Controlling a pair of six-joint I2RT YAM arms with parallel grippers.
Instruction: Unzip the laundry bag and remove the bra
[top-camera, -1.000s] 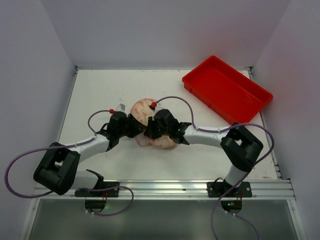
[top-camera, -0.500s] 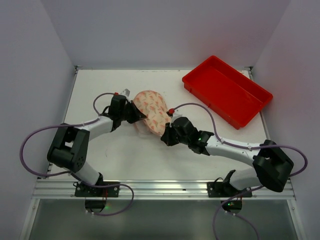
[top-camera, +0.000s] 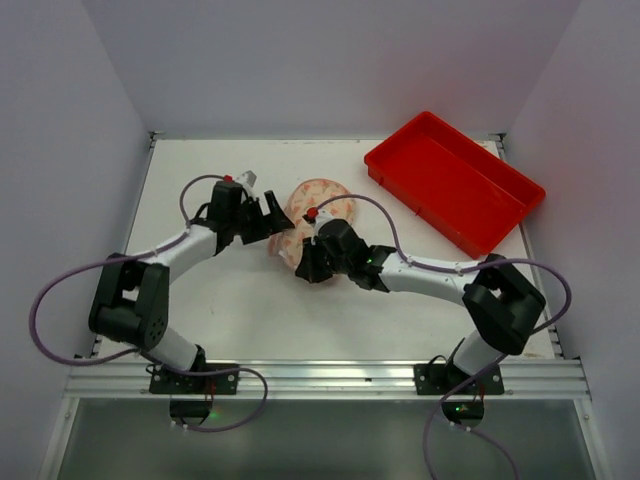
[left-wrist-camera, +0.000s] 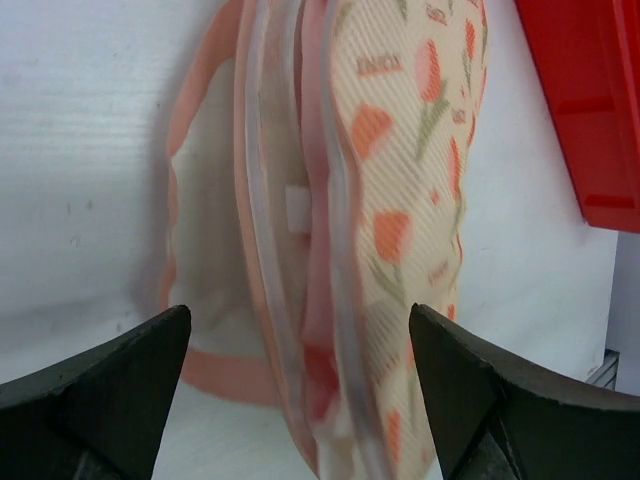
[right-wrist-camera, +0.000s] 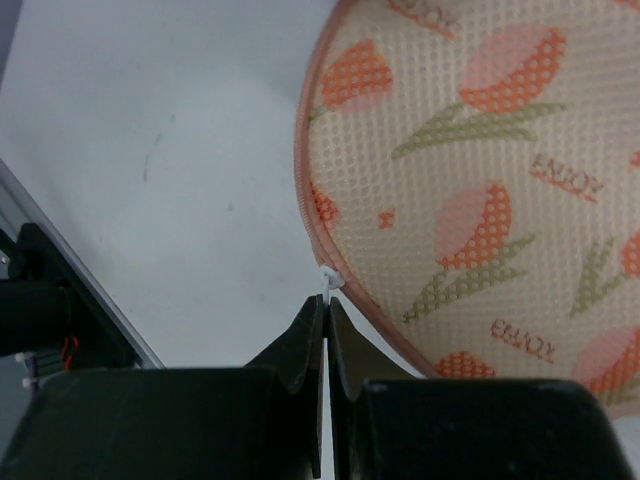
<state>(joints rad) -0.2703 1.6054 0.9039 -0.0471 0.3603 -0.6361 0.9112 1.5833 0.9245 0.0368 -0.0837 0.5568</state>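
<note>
Top, left-wrist and right-wrist views. The laundry bag (top-camera: 325, 197) (left-wrist-camera: 400, 200) (right-wrist-camera: 480, 180) stood on edge near the middle of the tabletop (top-camera: 250, 310), between the two hands.

The left hand (top-camera: 274, 220) (left-wrist-camera: 298, 345) was released, with its jaws spread wide. It sat just to the left of the bag and faced the bag's zipper edge without touching it. In the left-wrist view the two printed shells stood slightly apart. Pale pink and white fabric (left-wrist-camera: 270, 200) showed in the gap; whether this was the bra or the lining could not be told.

The right hand (top-camera: 304, 266) (right-wrist-camera: 322, 305) was clenched at the bag's near edge. Its tips met at the small white zipper pull (right-wrist-camera: 327, 278) on the pink edging. Whether the pull was actually nipped between them could not be told.

The red tray (top-camera: 440, 165) (left-wrist-camera: 590, 100) lay well apart at the far right corner.

Half a second earlier the bag had lain flatter, with its printed face turned upward. The left hand had then been closed against the bag's left edge, and the right arm had stretched low across the tabletop with its elbow far to the right. That elbow had since folded inward, and the left hand had let go.

Count: one bag, one tray, two arms and two hands.
</note>
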